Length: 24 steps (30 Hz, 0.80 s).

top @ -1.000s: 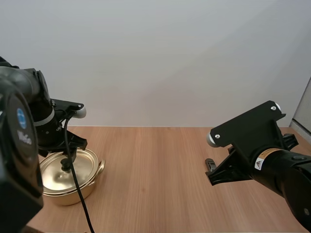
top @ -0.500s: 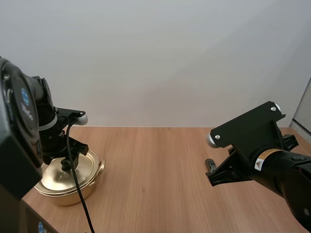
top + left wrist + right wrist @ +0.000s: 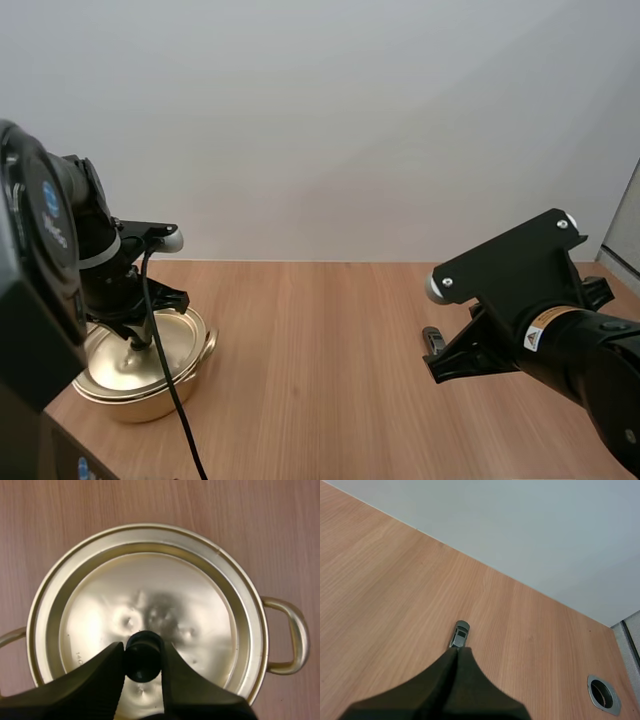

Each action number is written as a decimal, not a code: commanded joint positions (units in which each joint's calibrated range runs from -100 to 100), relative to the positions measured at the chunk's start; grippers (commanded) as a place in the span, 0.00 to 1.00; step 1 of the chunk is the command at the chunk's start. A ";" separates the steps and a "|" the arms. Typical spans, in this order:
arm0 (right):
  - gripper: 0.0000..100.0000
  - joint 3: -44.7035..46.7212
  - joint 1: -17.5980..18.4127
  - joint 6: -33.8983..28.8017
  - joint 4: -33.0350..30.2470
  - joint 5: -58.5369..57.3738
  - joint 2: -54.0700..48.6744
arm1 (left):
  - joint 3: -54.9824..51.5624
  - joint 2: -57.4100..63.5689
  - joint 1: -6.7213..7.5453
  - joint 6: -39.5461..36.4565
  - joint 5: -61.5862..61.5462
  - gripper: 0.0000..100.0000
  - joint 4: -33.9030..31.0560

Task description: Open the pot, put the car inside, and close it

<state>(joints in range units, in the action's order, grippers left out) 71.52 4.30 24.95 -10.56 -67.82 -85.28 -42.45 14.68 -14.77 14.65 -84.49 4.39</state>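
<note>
Left arm (image 3: 100,265) straight down over pot (image 3: 261,630), left gripper (image 3: 142,650) pinching lid knob (image 3: 143,661). Right arm (image 3: 565,340) angled low over counter (image 3: 380,580), right gripper (image 3: 456,651) closed empty, car (image 3: 460,633) just beyond tips

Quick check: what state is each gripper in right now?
Left gripper: shut on the lid knob, lid sitting on the pot.
Right gripper: shut, holding nothing, tips by the toy car.

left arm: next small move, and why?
Probably a short straight lift. The left gripper already pinches the lid's black knob, and the lid sits seated in the pot, so raising it should open the pot.
</note>
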 commanded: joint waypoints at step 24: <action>0.11 1.40 -0.05 -15.20 -14.30 1.04 4.20 | 0.07 18.05 -0.03 7.89 6.93 0.00 12.25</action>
<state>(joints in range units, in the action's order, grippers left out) 72.86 4.30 12.73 -22.69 -66.72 -81.64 -42.45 29.15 -14.77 21.23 -78.24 14.32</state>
